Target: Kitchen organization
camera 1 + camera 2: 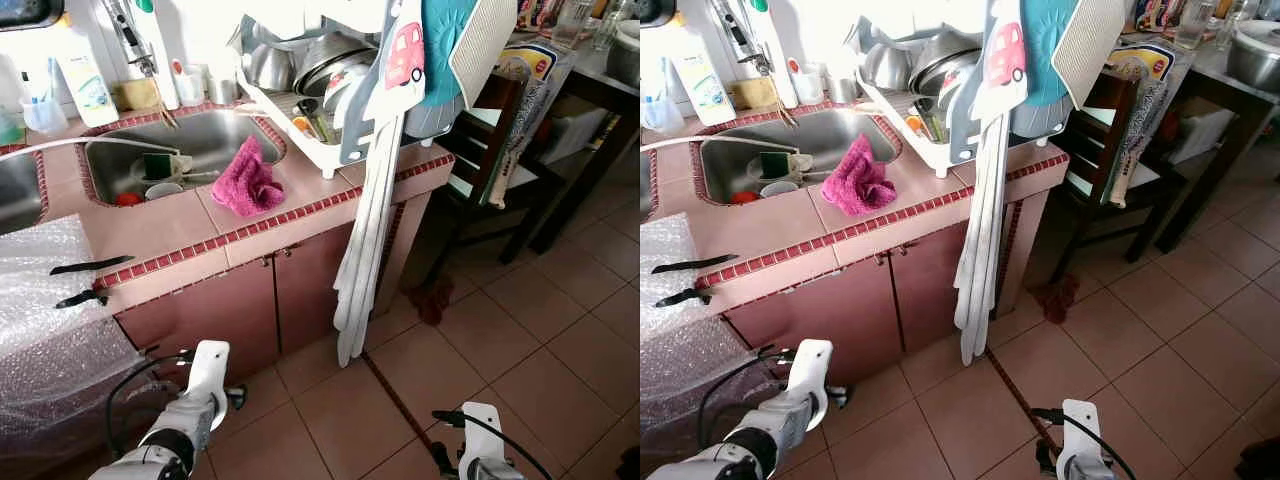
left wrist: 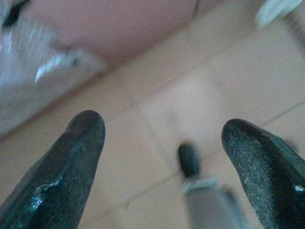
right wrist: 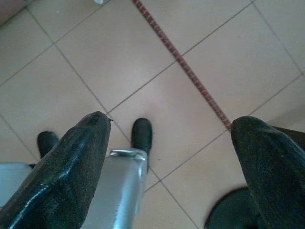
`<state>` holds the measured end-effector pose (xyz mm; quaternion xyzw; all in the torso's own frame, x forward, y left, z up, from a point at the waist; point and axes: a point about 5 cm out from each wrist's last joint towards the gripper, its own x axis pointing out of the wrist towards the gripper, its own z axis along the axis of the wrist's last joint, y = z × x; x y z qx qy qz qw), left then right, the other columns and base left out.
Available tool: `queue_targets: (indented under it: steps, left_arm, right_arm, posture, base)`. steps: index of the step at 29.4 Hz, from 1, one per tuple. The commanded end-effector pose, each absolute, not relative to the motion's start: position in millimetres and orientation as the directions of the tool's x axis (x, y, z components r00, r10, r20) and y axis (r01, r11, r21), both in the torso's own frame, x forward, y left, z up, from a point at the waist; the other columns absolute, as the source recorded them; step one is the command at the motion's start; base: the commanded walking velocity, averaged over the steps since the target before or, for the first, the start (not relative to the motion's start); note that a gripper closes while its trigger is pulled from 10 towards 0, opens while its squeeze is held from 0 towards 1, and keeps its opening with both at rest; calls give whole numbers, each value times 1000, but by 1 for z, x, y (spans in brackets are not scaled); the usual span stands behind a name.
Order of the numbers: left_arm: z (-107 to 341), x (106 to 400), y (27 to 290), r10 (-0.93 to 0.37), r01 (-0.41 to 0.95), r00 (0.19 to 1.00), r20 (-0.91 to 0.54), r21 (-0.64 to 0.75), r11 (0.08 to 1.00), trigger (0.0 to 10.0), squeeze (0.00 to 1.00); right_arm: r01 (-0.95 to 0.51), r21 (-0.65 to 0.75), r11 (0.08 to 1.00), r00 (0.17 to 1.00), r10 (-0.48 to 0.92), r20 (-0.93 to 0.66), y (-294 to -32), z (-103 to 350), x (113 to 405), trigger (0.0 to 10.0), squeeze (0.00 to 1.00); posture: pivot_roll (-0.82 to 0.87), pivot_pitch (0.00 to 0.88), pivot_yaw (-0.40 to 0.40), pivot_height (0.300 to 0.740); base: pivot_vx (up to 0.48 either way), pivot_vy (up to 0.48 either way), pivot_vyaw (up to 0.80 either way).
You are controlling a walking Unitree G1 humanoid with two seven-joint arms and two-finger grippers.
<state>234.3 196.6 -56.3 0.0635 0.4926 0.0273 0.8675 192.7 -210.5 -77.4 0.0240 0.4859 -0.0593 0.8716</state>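
The likeliest thing for us to tidy is the pink cloth [image 1: 247, 179], crumpled in a heap on the pink tiled counter [image 1: 160, 232] just beside the right rim of the steel sink [image 1: 215, 135]. We judge it light, soft and limp, with no fragile part: it should bunch and drape when lifted, so we would pinch it at the raised peak of the heap, where the folds stand up, rather than at a flat edge lying on the tile. Inside the sink lie a green sponge [image 1: 158, 164] and a small bowl [image 1: 163, 190]; to the right of it a dish rack [image 1: 310, 95] is stacked with metal pots, and a long white cloth hangs from the counter's corner down toward the floor. Two dark knives [image 1: 85, 282] rest at the counter's near edge beside bubble wrap [image 1: 45, 340]. Both arms hang low before the cabinet doors, well apart from the cloth: our left gripper [image 2: 164, 157] has its fingers spread wide over bare floor tile, and our right gripper [image 3: 171, 162] is likewise wide and empty.
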Motion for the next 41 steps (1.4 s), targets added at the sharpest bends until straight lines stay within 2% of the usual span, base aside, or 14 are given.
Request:
queue_targets:
  steps: [1, 4, 7, 12, 16, 22, 24, 28, 30, 31, 32, 38, 40, 41]
  left_arm:
    - [-58, 232, 193, 96, 32, 503, -859, 130, 991, 10000, 0]
    - [-55, 238, 186, 55, 63, 548, -835, 107, 992, 10000, 0]
    - [-42, 258, 175, -2, 151, 671, -741, 134, 979, 10000, 0]
    - [-29, 271, 173, -57, 118, 747, -662, 47, 992, 10000, 0]
    - [-5, 285, 177, -107, 159, 870, -482, 70, 985, 10000, 0]
    - [16, 277, 182, -189, 192, 920, -343, -26, 981, 10000, 0]
    - [33, 269, 178, -236, 218, 951, -199, -107, 970, 10000, 0]
    - [61, 247, 179, -156, 124, 978, -138, -219, 968, 10000, 0]
    - [68, 244, 179, -134, 119, 983, -122, -124, 985, 10000, 0]
    - [75, 244, 181, -92, 95, 990, -106, 22, 995, 10000, 0]
    - [85, 242, 182, -70, 74, 994, -90, 47, 996, 10000, 0]
    - [107, 242, 184, -62, 59, 996, -58, -59, 997, 10000, 0]
    - [107, 242, 184, -62, 59, 996, -61, -53, 997, 10000, 0]
    - [100, 242, 187, 23, -16, 995, -96, 72, 997, 10000, 0]
  right_arm:
    - [115, -10, 993, 559, -73, -826, -210, -72, 202, 10000, 0]
    - [117, -1, 993, 602, -72, -795, -210, -66, 213, 10000, 0]
    - [94, 30, 995, 672, -41, -739, -208, -52, 235, 10000, 0]
    - [42, -3, 999, 759, -34, -650, -217, -31, 258, 10000, 0]
    - [-20, 51, 999, 841, 44, -539, -223, -11, 273, 10000, 0]
    - [-62, 77, 995, 894, 90, -438, -225, 5, 274, 10000, 0]
    - [-71, 95, 993, 912, 104, -396, -226, 14, 271, 10000, 0]
    - [-48, 87, 995, 952, 73, -298, -228, 41, 261, 10000, 0]
    - [-32, 34, 999, 962, 40, -270, -228, 49, 260, 10000, 0]
    - [-10, 43, 999, 981, 18, -193, -226, 60, 260, 10000, 0]
    - [-5, 46, 999, 993, 10, -119, -222, 76, 259, 10000, 0]
    - [-128, -10, 992, 983, 126, -133, -201, 103, 255, 10000, 0]
    - [-132, -6, 991, 983, 130, -130, -200, 104, 255, 10000, 0]
    - [-136, -22, 990, 985, 133, -111, -199, 107, 254, 10000, 0]
  posture:
    - [6, 0, 19, 740]
    - [4, 0, 20, 740]
    - [3, 0, 14, 740]
    - [12, 0, 1, 740]
    - [6, 0, -1, 740]
    - [1, 0, 4, 740]
    - [8, 0, -2, 740]
    - [24, 0, 0, 740]
    - [24, 0, 0, 740]
    - [33, 0, -5, 740]
    - [47, 0, -13, 740]
    - [44, 0, -21, 740]
    - [44, 0, -21, 740]
    - [30, 0, -20, 740]
  base:
    - [0, 0, 0]
    - [0, 0, 0]
    - [0, 0, 0]
    - [0, 0, 0]
    - [0, 0, 0]
    - [0, 0, 0]
    - [0, 0, 0]
    - [0, 0, 0]
    - [0, 0, 0]
    - [0, 0, 0]
    - [0, 0, 0]
    - [0, 0, 0]
    - [0, 0, 0]
    - [0, 0, 0]
